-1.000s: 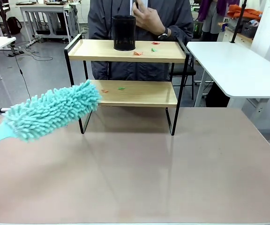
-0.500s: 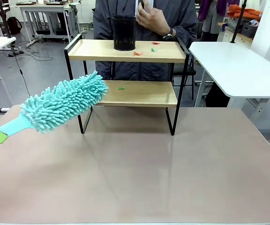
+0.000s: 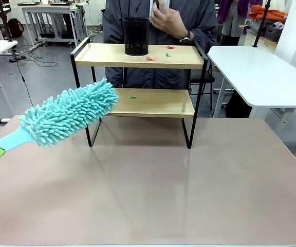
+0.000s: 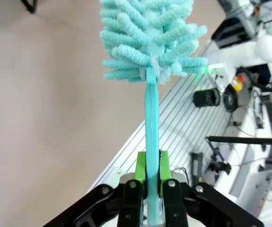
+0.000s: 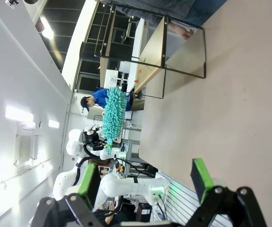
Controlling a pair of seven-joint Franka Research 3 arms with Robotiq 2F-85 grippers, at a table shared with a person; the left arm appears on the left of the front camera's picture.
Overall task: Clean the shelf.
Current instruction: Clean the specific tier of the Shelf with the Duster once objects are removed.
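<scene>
Several paper scraps [image 3: 150, 58] and one black mesh cup [image 3: 135, 36] sit on the shelf [image 3: 158, 104]; left gripper [image 4: 152, 166] clamps one teal duster [image 3: 71, 116], right gripper [image 5: 144, 178] gapes.

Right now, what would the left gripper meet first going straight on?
The left gripper points its duster at the shelf: likely the lower board at its left end first, though depth is unclear.

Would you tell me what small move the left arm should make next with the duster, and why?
Probably slide the duster rightward along the lower board of the shelf. The left gripper is shut on its handle, the fluffy tip looks to be at that board's left end, and a green scrap lies just beyond it.
</scene>
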